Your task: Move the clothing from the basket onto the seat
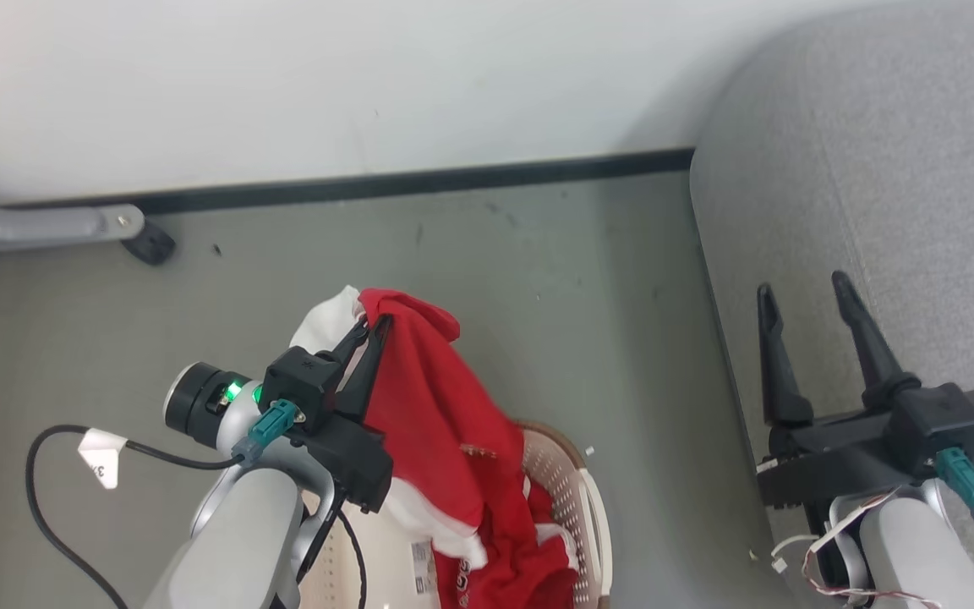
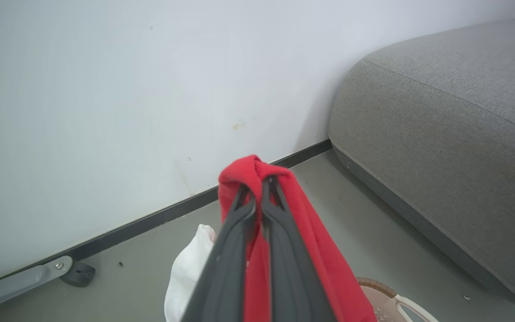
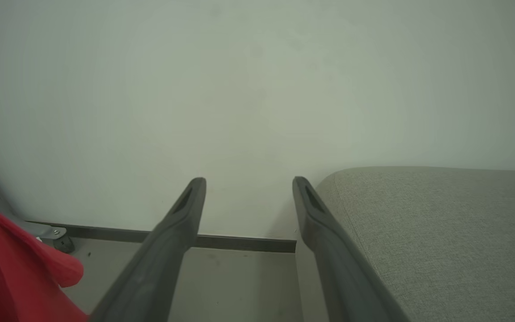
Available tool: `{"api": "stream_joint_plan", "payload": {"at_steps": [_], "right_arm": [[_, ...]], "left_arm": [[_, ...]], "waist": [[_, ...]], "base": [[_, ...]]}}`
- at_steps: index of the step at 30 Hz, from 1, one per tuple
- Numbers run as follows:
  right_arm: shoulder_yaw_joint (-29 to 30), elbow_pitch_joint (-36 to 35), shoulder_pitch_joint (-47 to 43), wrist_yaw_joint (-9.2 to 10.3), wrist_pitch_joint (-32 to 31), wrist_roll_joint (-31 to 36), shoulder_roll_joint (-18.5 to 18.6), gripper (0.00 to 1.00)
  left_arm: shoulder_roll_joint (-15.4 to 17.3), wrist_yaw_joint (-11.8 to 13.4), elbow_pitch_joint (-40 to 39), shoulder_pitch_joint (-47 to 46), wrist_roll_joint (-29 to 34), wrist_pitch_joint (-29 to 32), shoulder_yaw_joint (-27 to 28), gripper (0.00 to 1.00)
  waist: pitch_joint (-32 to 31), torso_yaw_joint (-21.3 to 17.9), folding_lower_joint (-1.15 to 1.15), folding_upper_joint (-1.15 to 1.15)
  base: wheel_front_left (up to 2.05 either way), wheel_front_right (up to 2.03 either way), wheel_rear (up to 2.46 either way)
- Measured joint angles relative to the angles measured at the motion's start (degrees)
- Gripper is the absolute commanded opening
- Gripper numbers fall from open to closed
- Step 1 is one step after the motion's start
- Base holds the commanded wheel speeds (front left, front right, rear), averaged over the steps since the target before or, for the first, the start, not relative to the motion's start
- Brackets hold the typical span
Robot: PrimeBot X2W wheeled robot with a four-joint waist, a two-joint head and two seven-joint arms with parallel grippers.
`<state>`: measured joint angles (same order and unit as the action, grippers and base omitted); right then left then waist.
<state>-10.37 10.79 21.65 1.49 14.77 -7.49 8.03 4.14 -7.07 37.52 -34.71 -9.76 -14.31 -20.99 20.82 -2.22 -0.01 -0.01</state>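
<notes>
L claw (image 1: 373, 323) is shut tight on a fold of the red clothing (image 1: 428, 406), fingers pinched together w/ fabric bunched over the tips. The garment is held up above the basket (image 1: 593, 507). From the tips it drapes down and to the right, and its lower end w/ white trim falls into the basket, where more red cloth lies. A white part of the cloth shows just behind the L fingers.

The basket sits on the grey floor (image 1: 538, 296) at bottom centre of the head view, partly hidden by the L forearm and the cloth.

R claw (image 1: 801, 286) is wide open, nothing btwn its fingers, and hangs over the near edge of the seat (image 1: 876, 169). The seat is on the robot's right, apart from the basket w/ a strip of floor btwn them.

Behind is a white wall (image 1: 369, 85) w/ a dark baseboard. A grey metal leg (image 1: 47, 224) w/ a black foot is at far left by the wall.
</notes>
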Motion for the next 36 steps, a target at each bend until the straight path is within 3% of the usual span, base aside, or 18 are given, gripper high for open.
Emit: {"api": "stream_joint_plan", "payload": {"at_steps": [17, 36], "right_arm": [[-3.11, 3.20, -4.71, -2.59, -0.04, -0.13, -1.27, 1.00], [-9.61, 7.34, -3.13, -6.64, -0.05, 0.57, -1.85, 1.00]], "left_arm": [[-0.03, -0.44, -6.78, 1.11, -3.09, 0.66, -3.47, 0.00], [-0.53, -0.47, -12.92, 0.81, -7.82, 5.19, -10.84, 0.00]], "waist": [[-13.14, 1.88, 0.00, -0.01], [-14.69, 1.14, 0.01, 0.00]], "base": [[0.00, 0.00, 0.00], [0.00, 0.00, 0.00]]}}
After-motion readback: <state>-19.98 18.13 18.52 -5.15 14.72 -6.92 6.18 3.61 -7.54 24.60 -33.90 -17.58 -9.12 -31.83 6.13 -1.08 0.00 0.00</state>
